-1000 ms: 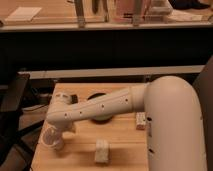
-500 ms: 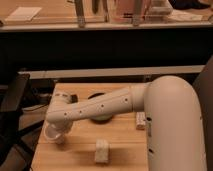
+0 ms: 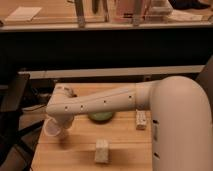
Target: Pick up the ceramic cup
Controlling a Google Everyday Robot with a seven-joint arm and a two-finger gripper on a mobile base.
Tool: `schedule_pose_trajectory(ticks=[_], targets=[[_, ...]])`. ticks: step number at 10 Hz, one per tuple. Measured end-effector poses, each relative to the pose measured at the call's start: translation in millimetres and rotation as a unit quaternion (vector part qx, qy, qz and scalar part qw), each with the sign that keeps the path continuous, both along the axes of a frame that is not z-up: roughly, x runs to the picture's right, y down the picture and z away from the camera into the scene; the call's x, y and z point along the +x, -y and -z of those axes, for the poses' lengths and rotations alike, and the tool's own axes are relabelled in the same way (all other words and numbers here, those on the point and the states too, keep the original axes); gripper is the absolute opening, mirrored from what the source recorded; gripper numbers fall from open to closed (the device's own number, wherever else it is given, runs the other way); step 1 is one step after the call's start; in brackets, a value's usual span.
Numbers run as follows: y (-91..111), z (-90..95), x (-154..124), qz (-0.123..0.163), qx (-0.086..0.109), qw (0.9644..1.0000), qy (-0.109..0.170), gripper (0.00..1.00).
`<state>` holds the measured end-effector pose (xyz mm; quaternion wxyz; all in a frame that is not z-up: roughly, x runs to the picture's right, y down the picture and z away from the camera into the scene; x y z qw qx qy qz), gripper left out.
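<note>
The ceramic cup (image 3: 51,128) is small, white and round. It hangs tilted at the left end of the wooden table (image 3: 125,150), a little above the surface. My gripper (image 3: 59,125) is at the end of the white arm that reaches left across the table. It is shut on the cup, and the wrist covers part of it. The wide dark green bowl (image 3: 101,117) sits on the table just behind and below the forearm, partly hidden by it.
A pale rectangular block (image 3: 101,150) lies near the table's front edge. A small white packet (image 3: 141,120) lies at the right by the robot's body. A dark chair (image 3: 12,100) stands left of the table. A shelf with items (image 3: 100,15) runs along the back.
The cup has risen a little with the gripper and now hangs slightly higher above the table. The bowl, block and packet have not moved.
</note>
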<state>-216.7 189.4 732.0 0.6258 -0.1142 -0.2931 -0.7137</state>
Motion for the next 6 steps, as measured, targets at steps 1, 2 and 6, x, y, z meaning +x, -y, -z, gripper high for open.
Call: schedule_pose_trajectory(ticks=[1, 2, 6], targets=[[3.5, 0.4, 2.3, 0.002, 0.001, 1.0, 0.001, 0.0], [8.7, 1.8, 4.8, 0.003, 0.003, 1.0, 0.003, 0.0], [21.2, 5.7, 11.7, 0.005, 0.004, 0.9999, 0.009, 0.0]])
